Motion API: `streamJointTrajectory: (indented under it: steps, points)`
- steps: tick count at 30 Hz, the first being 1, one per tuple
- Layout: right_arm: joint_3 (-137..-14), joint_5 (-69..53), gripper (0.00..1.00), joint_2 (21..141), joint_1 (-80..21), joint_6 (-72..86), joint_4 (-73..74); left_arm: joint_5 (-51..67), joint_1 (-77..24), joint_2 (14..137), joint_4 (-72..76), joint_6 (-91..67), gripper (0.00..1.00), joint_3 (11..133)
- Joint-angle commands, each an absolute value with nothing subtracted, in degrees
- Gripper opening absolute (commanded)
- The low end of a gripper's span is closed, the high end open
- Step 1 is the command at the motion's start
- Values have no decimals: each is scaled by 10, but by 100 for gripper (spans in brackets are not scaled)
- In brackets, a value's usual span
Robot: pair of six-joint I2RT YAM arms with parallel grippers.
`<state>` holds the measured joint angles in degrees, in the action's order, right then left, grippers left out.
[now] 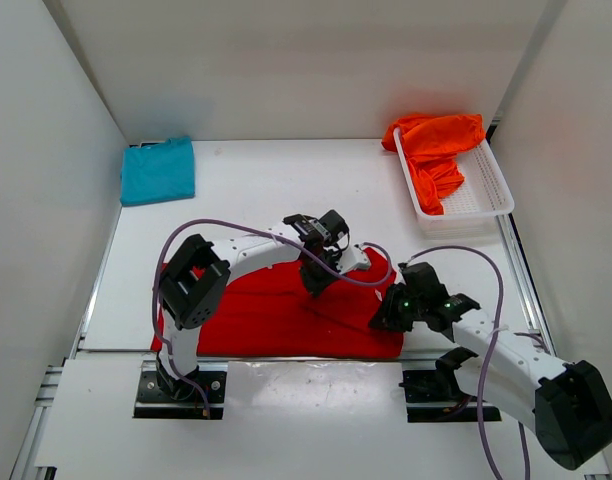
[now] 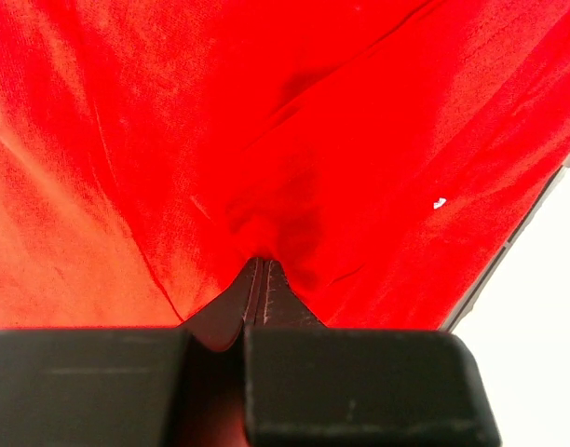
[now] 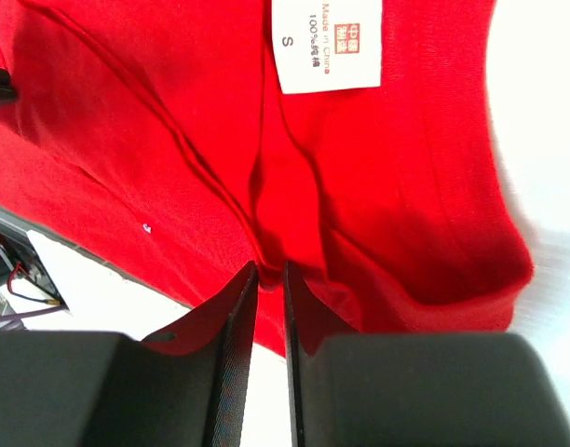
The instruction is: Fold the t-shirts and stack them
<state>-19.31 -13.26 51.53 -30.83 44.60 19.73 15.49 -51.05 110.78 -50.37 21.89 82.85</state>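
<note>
We see the left arm reaching forward from its base and bending down over the table [image 1: 256, 190]. The left gripper [image 2: 257, 277] has its jaws pressed together, pinching a bunched fold of the red t-shirt [image 1: 266, 320], which lies spread at the near edge. The right arm angles in low from the right. The right gripper [image 3: 269, 275] has its jaws slightly apart, with a ridge of red cloth at the tips. The teal-blue t-shirt [image 1: 158, 170] lies folded at the far left, and the orange t-shirt [image 1: 436, 140] spills from the basket [image 1: 491, 190].
</note>
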Motion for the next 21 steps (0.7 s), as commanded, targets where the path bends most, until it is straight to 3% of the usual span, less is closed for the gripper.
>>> streamJointTrajectory:
  steps: [1,5,7,8,21]
  points:
    - [-207,-132,22,526,-315,440,171,156,-511,1073,-491,224,0,822]
    - [-209,-133,17,535,-315,444,149,154,-504,1071,-493,222,0,813]
    - [-217,-129,2,543,-314,445,156,156,-507,1066,-488,224,0,810]
    - [-229,-126,0,548,-316,440,159,155,-505,1063,-488,223,0,809]
    - [-297,-125,0,479,-434,441,319,170,-490,997,-500,242,0,761]
